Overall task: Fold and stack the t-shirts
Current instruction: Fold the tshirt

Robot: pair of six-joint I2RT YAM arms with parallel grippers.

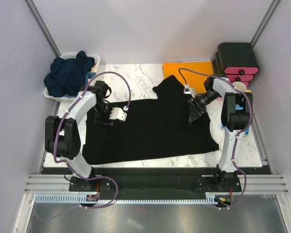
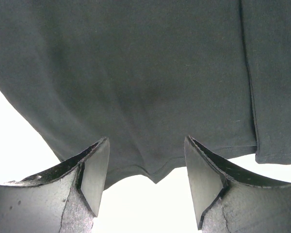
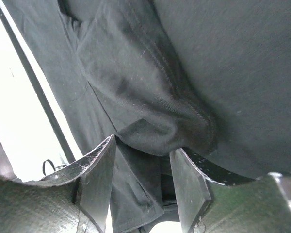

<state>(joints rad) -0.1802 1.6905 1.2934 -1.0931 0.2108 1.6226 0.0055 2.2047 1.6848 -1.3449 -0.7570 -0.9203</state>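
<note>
Found black t-shirt spread flat at bench centre | saw left tool released over its 10 o'clock edge | saw right tool released at 2 o'clock, bunched fold at its tips | noted navy t-shirts heaped in bin at 10 o'clock

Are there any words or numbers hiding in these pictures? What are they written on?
No text can be read in any view.
Blue item behind the right arm: it seems to carry marks, but they are too small and blurred to read.
Black t-shirt: no print, label or number shows on it.
</note>
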